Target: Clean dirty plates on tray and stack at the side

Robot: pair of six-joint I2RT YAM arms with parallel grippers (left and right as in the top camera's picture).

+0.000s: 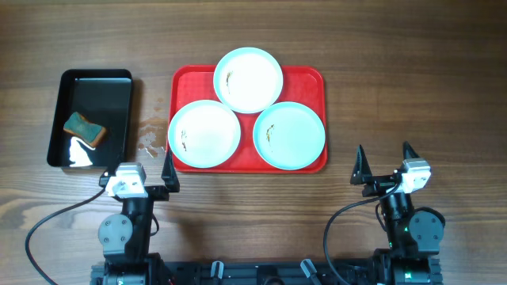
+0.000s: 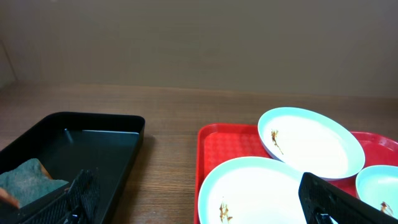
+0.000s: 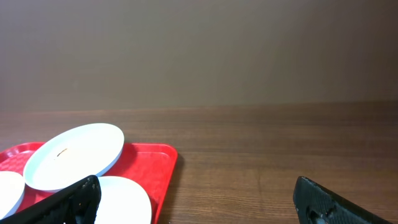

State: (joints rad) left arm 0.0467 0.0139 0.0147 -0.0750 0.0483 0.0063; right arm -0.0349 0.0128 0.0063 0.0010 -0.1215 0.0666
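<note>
Three pale blue plates lie on the red tray (image 1: 305, 79): one at the back (image 1: 249, 79), one front left (image 1: 204, 134), one front right (image 1: 290, 135). Each bears a small brown-green smear. My left gripper (image 1: 135, 176) is open and empty near the table's front, just left of the tray's front left corner. My right gripper (image 1: 384, 166) is open and empty to the right of the tray. The left wrist view shows the tray (image 2: 208, 146), the back plate (image 2: 311, 142) and the front left plate (image 2: 255, 190). The right wrist view shows the tray's corner (image 3: 158, 163) and the back plate (image 3: 74, 154).
A black tray (image 1: 119, 103) stands at the left, holding a green and orange sponge (image 1: 84, 128) and some water. It also shows in the left wrist view (image 2: 93, 140). Small wet spots (image 1: 149, 141) lie on the wood between the two trays.
</note>
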